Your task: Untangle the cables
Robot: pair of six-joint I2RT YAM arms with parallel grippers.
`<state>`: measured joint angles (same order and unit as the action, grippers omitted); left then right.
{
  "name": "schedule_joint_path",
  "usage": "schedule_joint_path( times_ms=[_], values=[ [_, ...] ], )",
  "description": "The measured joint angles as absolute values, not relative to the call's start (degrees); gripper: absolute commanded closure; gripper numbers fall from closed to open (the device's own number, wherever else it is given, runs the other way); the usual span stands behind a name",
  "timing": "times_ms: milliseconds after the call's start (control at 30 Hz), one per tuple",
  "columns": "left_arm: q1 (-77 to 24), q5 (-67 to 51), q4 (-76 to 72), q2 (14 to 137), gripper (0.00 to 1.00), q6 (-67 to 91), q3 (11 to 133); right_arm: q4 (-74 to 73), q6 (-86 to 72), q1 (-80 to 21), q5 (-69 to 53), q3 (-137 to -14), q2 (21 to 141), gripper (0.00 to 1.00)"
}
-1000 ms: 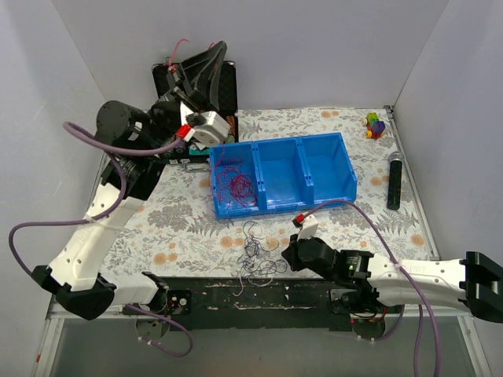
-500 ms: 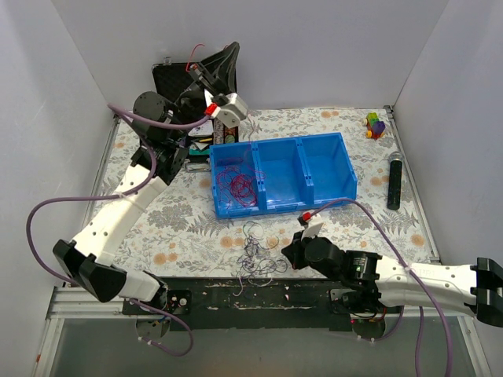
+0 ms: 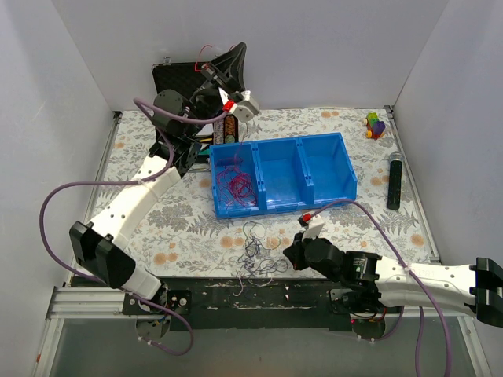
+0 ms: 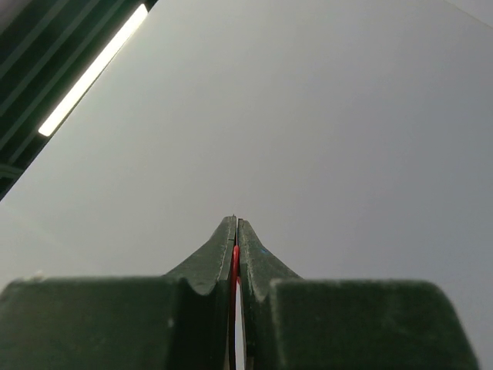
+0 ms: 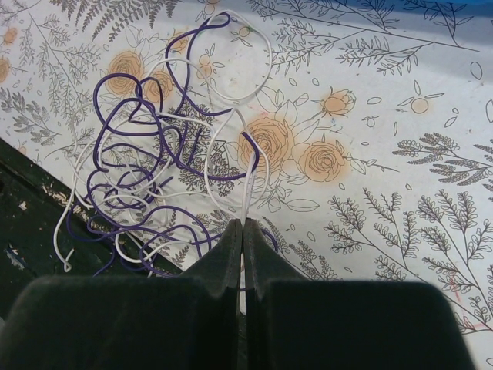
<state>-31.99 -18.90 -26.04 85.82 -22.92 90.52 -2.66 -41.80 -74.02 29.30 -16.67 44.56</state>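
The table [image 3: 157, 212] holds a blue bin [image 3: 275, 142] with three boxes in it. The left arm [image 3: 134, 200] reaches up high at the back. The right arm [image 3: 409, 279] lies low at the front. The left gripper [image 4: 236, 230] is pinched tight on a thin red cable [image 4: 235, 266]. The right gripper [image 5: 243, 227] is pinched tight on a white cable [image 5: 248, 185] at the edge of the heap [image 3: 255, 255]. That heap of purple and white cables lies on the table just in front of the bin, near the front edge. More red cables [image 3: 238, 187] lie in the bin's left box. The cables look very light, very thin and floppy. They can bend any way, and one would likely slip out of a loose pinch. A hard pull would probably make the loops tighter. It seems best to take one cable by a free end or an outer loop and pull it slowly.
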Motion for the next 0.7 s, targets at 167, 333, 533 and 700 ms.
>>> schedule_joint_path(
  times_ms=[167, 333, 533, 700],
  values=[
    [-30.50, -17.72, -28.71, 85.76, 1.00, -23.16, 85.06, -2.66, -41.80, -74.00, 29.26, -16.67, 44.25, 0.99],
    [-29.65, -16.82, -29.41, 85.73, 1.00, -23.09, 77.52, -2.68, -41.80, -74.00, 29.23, -16.64, 43.75, 0.99],
    [-29.56, -18.39, -23.33, 84.36, 1.00, -21.71, 70.15, -3.18, -41.87, -74.00, 29.26, -16.60, 42.39, 0.99],
    [-29.50, -21.43, -13.67, 81.84, 1.00, -19.84, 66.85, -4.21, -41.93, -74.02, 29.45, -16.60, 40.40, 0.99]
  ],
)
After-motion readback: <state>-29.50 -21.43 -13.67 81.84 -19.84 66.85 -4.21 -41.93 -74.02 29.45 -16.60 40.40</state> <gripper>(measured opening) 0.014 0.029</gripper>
